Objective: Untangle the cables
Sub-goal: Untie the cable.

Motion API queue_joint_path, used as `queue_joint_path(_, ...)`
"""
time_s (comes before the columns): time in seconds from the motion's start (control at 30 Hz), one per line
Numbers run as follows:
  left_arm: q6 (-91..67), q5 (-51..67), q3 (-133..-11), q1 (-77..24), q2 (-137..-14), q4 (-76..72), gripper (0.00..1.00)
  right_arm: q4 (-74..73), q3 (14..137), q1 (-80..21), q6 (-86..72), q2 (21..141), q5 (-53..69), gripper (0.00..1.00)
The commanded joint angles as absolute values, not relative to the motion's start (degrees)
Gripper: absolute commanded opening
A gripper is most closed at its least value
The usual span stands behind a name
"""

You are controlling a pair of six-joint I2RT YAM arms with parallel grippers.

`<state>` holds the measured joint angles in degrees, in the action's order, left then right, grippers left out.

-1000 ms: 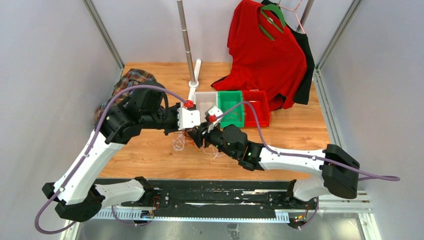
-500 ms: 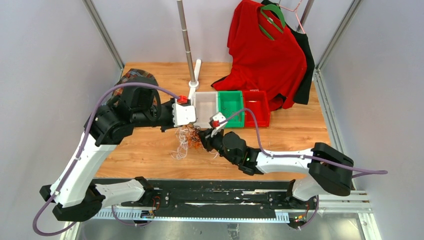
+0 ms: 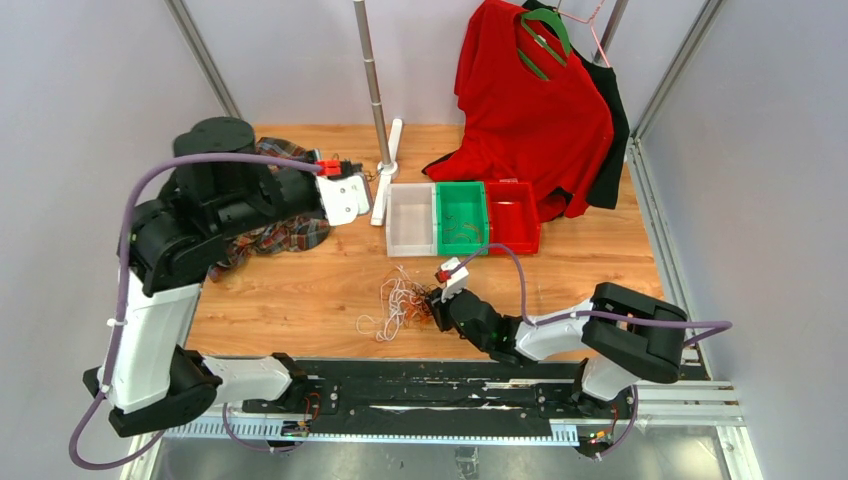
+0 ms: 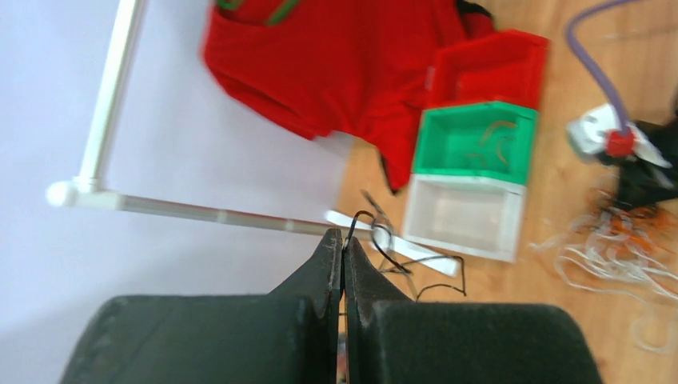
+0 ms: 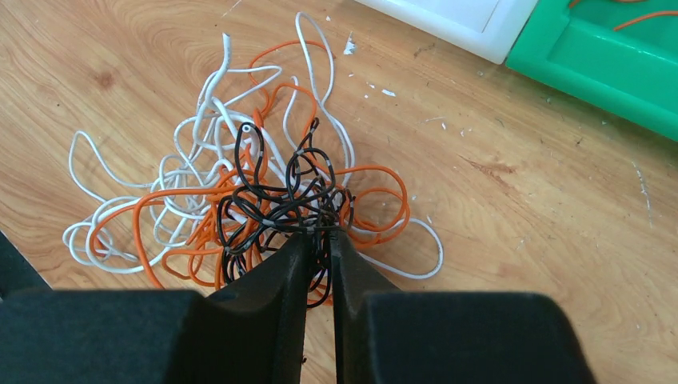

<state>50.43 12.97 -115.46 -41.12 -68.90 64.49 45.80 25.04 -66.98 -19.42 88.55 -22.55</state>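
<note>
**Left arm off with a black strand, right arm down in the knot**

My left arm has swung up and back toward the far left since a second ago, when it hung right over the pile. My right arm has dropped low and drawn in toward the near edge. The tangle of cables (image 5: 264, 192) has slid nearer with it, and it now lies on the bare wooden table (image 3: 600, 260), in front of the bins and well apart from them.

My left gripper (image 4: 342, 244) is clamped tight on one thin black wire (image 4: 376, 228). The wire dangles in loose curls and looks free of the pile, though its far end is hard to trace.

My right gripper (image 5: 321, 238) sits at the right side of the heap. Its jaws are drawn in to a narrow slot, with black strands caught between them.

As I read it, my right side is teasing the black loops out from the white and orange ones. To do that well I'd want to:

- lift slowly and straight away from the heap
- watch whether the orange loops threaded through the black ride up too
- if they do, stop and shake gently rather than haul

The left should set its strand down first, perhaps in a bin. The green bin (image 4: 478, 107) already holds orange pieces. Then it could come back and pin the pile.
</note>
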Motion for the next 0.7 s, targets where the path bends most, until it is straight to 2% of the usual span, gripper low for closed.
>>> queue_joint_path(0.0, 53.9, 8.3, -123.0, -41.5, -70.8, 58.7, 0.0, 46.4, 23.7, -66.4, -21.0, 88.7, -23.7, 0.15)
queue_joint_path(0.2, 53.2, 8.1, -125.9, -41.5, -71.2, 51.5, 0.0, 45.6, 23.3, -66.4, -21.0, 86.8, -23.7, 0.19)
queue_joint_path(0.27, 52.6, 9.0, -121.9, -41.5, -70.0, 51.4, 0.01, 43.8, 23.8, -66.4, -20.7, 84.2, -23.7, 0.26)
queue_joint_path(0.33, 51.9, 9.9, -116.9, -41.5, -68.3, 51.2, 0.0, 40.3, 25.0, -66.4, -20.2, 81.0, -24.1, 0.39)
queue_joint_path(0.47, 47.3, 10.6, -105.1, -41.5, -64.8, 47.0, 0.0, 34.8, 26.4, -66.4, -19.0, 73.6, -25.1, 0.57)
queue_joint_path(0.57, 45.4, 11.4, -96.1, -41.5, -62.4, 41.8, 0.0, 30.7, 26.9, -66.2, -18.4, 68.3, -27.8, 0.66)
queue_joint_path(0.67, 44.8, 11.7, -89.6, -41.5, -62.0, 38.9, 0.01, 26.9, 26.9, -65.9, -18.2, 63.8, -29.2, 0.68)
